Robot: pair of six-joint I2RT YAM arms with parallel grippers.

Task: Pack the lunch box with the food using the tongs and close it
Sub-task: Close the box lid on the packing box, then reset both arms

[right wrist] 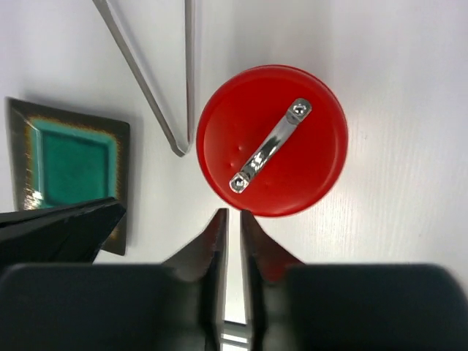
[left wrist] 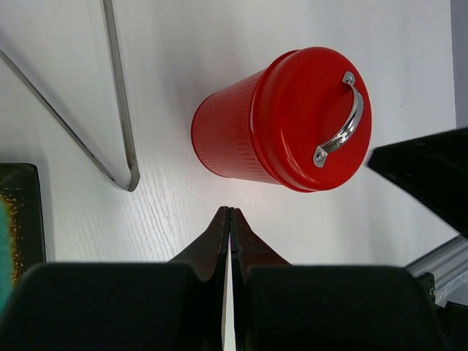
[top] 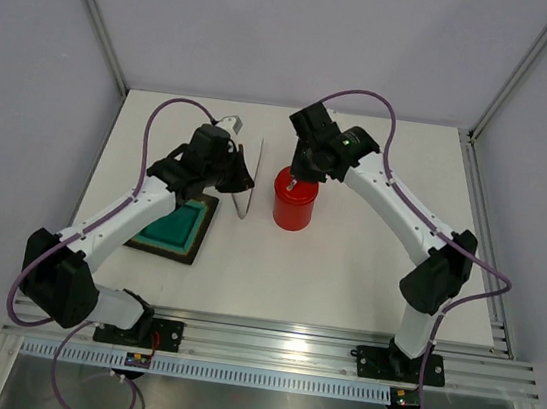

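1. Top external view
   - The lunch box [top: 294, 205] stands upright near the middle of the table [top: 367, 257], with its lid [top: 294, 184] on.
   - The tongs [top: 253, 177] lie flat on the table just to its left. They are spread in a narrow V, with the joined end toward the arm bases. Nothing is between the strips and no gripper holds them.
   - The left gripper [top: 239, 172] hangs over the tongs' left side. The right gripper [top: 296, 172] hangs directly over the lid.
   - A black tray [top: 178, 224] with a teal mat sits to the left of the tongs.

2. Left wrist view
   - The left gripper [left wrist: 230, 216] has its fingers pressed together and holds nothing.
   - The lunch box [left wrist: 234, 139] is ahead and to the right. Its lid [left wrist: 292, 110] is seated and the silver handle [left wrist: 340, 121] is on top.
   - The tongs [left wrist: 121, 102] lie to the left, and bare table separates them from the canister's base.

3. Right wrist view
   - The right gripper [right wrist: 234, 216] shows a narrow gap between its fingers, with nothing in it.
   - The lid [right wrist: 314, 146] is just ahead of the fingertips, and its handle [right wrist: 269, 146] runs diagonally.
   - The joined end of the tongs [right wrist: 179, 146] appears just beside the lid's left rim.
   - The tray [right wrist: 73, 168] is further left.
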